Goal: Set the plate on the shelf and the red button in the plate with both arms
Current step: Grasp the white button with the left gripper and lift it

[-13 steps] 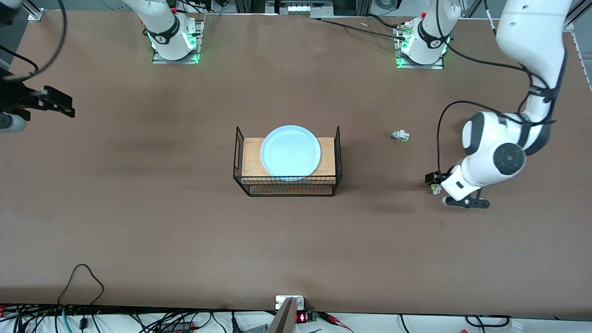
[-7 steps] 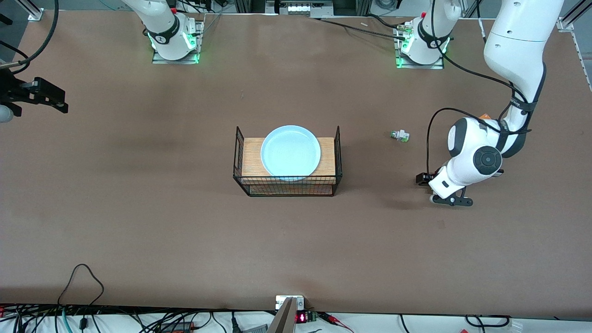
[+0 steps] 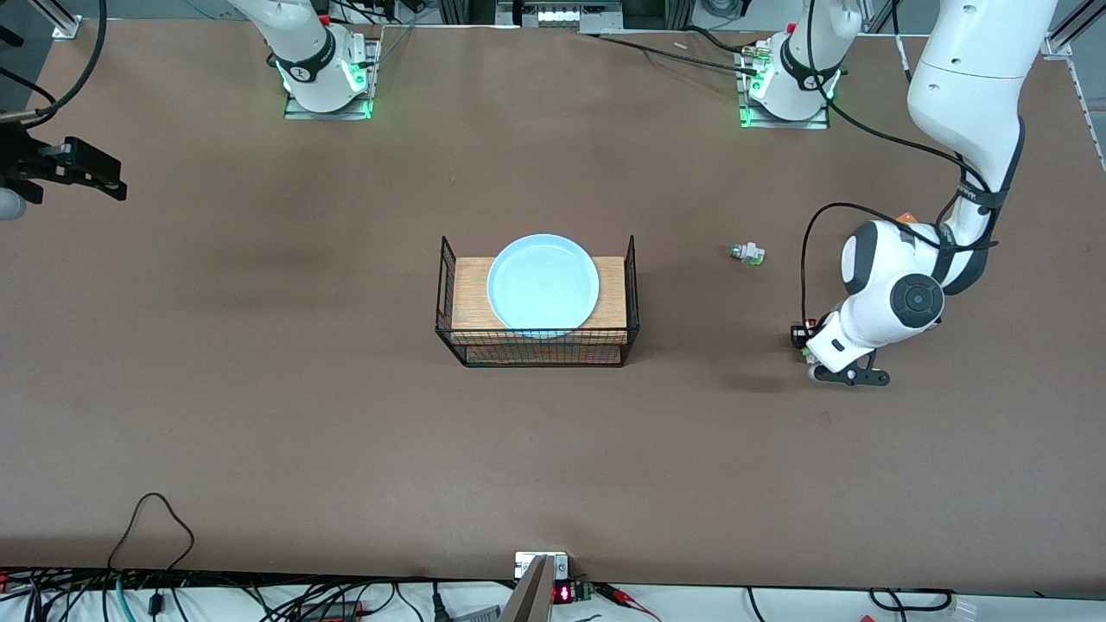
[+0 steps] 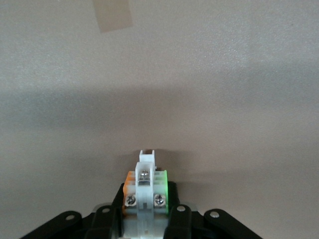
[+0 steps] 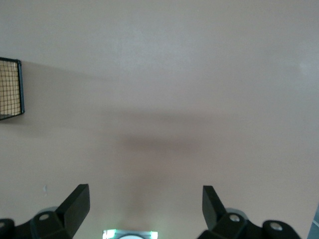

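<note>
the left gripper (image 3: 805, 341) has just clamped shut on the red button (image 4: 146, 191), low at the table's left-arm end; lifting comes next. the right gripper (image 5: 145, 199) waits wide. the plate (image 3: 543, 282) sits on the rack (image 3: 537, 348).

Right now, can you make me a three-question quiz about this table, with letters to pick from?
1. Where is the plate?
A. On the wire rack's wooden top
B. On the bare table
C. In the right end effector

2. How many small switches lie loose on the table, away from both arms?
A. None
B. One
C. Three

3. What is the left end effector doing?
A. Hanging open over the rack
B. Holding the plate
C. Shut on the red button

Answers: 1 A, the pale blue plate sits on the board inside the rack. 2 B, only the white switch lies loose. 3 C, the left wrist view shows it clamped; the right end effector waits open.
</note>
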Robot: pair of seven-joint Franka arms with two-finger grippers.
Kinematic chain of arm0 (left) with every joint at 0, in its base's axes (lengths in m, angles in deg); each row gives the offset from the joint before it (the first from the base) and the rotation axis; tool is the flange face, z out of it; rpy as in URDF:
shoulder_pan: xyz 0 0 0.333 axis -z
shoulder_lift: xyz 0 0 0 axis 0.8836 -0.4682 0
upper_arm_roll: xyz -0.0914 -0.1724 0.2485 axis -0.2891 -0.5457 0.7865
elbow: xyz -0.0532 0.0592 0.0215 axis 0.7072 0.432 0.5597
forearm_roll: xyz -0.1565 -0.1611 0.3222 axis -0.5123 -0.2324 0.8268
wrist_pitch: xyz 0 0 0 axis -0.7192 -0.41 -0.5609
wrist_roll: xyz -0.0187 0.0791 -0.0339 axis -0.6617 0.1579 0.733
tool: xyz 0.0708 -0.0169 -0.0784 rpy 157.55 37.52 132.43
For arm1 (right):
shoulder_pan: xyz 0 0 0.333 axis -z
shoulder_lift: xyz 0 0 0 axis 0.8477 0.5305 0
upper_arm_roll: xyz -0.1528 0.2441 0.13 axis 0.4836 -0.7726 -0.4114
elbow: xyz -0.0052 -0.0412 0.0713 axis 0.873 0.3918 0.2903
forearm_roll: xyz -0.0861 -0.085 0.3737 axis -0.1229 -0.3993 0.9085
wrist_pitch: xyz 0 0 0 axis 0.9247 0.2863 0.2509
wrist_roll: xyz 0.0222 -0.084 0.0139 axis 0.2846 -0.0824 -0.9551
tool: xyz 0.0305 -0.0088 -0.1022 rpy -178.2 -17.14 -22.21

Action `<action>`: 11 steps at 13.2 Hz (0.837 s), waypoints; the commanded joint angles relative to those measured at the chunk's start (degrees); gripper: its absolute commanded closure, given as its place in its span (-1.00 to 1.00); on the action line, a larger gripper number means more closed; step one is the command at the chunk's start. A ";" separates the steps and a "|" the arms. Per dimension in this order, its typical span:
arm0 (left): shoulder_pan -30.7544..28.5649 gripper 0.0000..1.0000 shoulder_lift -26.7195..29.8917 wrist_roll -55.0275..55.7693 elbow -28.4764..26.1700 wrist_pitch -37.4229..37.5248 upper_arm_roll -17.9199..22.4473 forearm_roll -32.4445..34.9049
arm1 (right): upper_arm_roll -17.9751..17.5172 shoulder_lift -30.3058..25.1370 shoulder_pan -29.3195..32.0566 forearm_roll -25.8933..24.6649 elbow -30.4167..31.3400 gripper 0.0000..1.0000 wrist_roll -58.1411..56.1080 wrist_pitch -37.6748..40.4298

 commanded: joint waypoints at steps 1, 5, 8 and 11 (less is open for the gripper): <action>-0.18 1.00 0.05 -0.54 0.54 0.35 0.01 -0.04 | -0.77 -5.74 1.45 0.43 9.99 -1.00 0.72 -5.96; 0.08 1.00 4.96 0.34 1.76 5.24 -0.43 -0.04 | -1.81 -4.35 1.71 0.34 10.54 -1.00 0.72 -7.21; 0.79 1.00 7.44 0.61 11.57 21.90 -2.27 -0.12 | -1.82 -2.94 1.98 0.43 9.57 -1.00 0.37 -6.85; 0.87 1.00 7.53 4.01 25.63 41.51 -6.83 -0.83 | -1.82 2.23 2.07 0.43 4.86 -1.00 0.01 -5.99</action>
